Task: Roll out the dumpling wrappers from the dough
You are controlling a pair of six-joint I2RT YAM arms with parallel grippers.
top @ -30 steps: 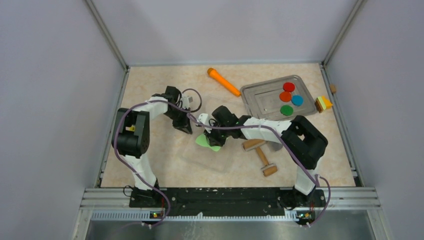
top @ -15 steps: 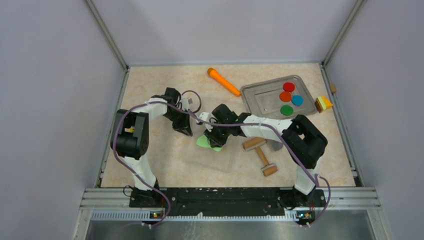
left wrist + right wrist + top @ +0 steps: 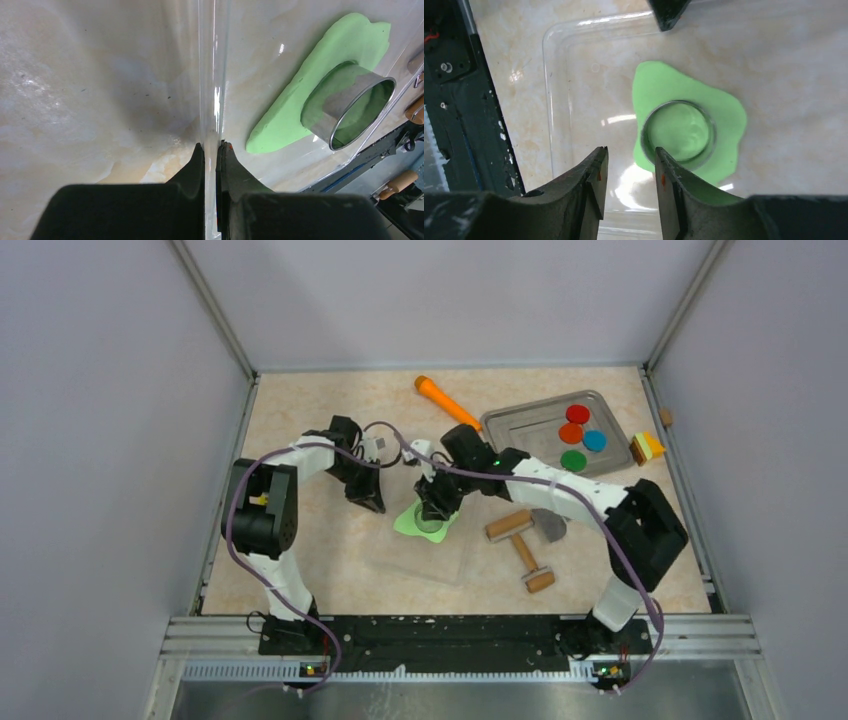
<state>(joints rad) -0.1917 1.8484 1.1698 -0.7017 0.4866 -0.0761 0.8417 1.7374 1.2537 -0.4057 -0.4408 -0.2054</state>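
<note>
The dough (image 3: 409,524) is a thin lime-green sheet lying on a clear plastic tray (image 3: 420,562). A metal ring cutter (image 3: 431,524) stands in it, with dough showing inside the ring. In the right wrist view the dough (image 3: 659,82) and cutter (image 3: 679,103) lie just past my right gripper (image 3: 630,161), which is open and empty above them. My right gripper also shows in the top view (image 3: 433,502). My left gripper (image 3: 212,148) is shut on the clear tray's edge (image 3: 212,75), left of the dough (image 3: 320,55) and cutter (image 3: 340,102). No separate lime-green wrappers show.
A steel tray (image 3: 520,440) at the back right holds red, orange, blue and dark green discs. An orange tool (image 3: 447,403) lies left of it. Two wooden rollers (image 3: 508,528) (image 3: 533,565) and a grey piece (image 3: 550,526) lie right of the clear tray. A small coloured block (image 3: 647,448) sits at the far right.
My right gripper has drawn back from the dough toward the far side, leaving the ring cutter standing in it. The right arm's elbow has swung right. The left arm has not moved.
</note>
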